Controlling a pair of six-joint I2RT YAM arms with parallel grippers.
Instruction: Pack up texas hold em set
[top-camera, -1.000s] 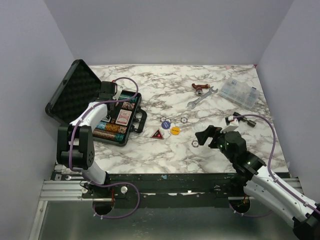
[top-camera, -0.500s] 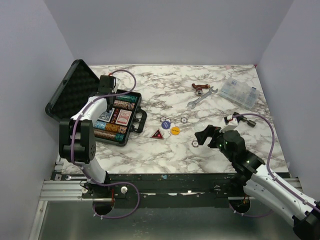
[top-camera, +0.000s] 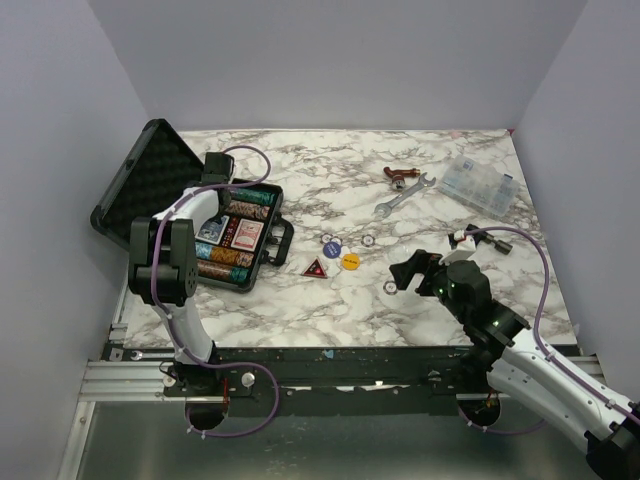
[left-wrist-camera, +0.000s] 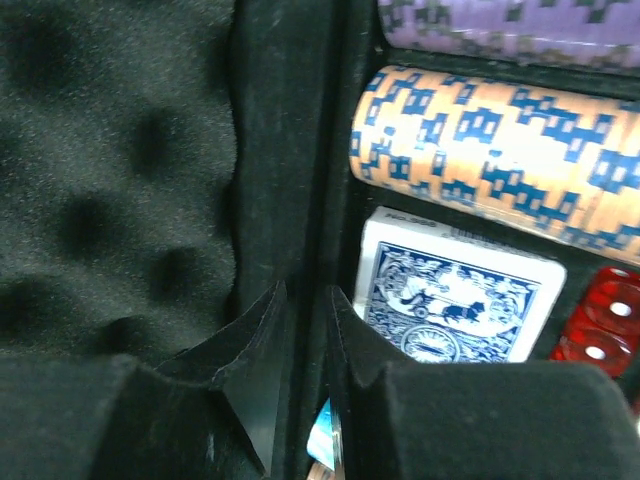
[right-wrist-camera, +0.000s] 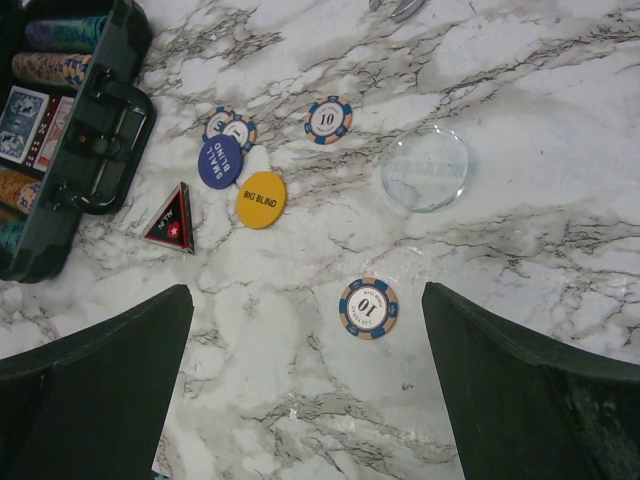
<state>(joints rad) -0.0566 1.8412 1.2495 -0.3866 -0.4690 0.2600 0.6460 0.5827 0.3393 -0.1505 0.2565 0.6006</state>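
The black briefcase lies open at the left, its foam lid tilted back and its tray holding chip rows and card decks. My left gripper is at the hinge side. In the left wrist view it has closed on the black rim between foam lid and tray, next to the blue deck and an orange-blue chip row. My right gripper hangs wide open above a loose "10" chip. A blue disc, a yellow disc, a triangle and more chips lie on the marble.
A silver wrench and a small red tool lie at the back middle. A clear compartment box stands at the back right. A clear round disc lies near the chips. Red dice sit in the tray.
My left gripper has moved back over the tray to the hinge side, and its jaws have gone from wide apart to nearly together. The right arm has not moved.
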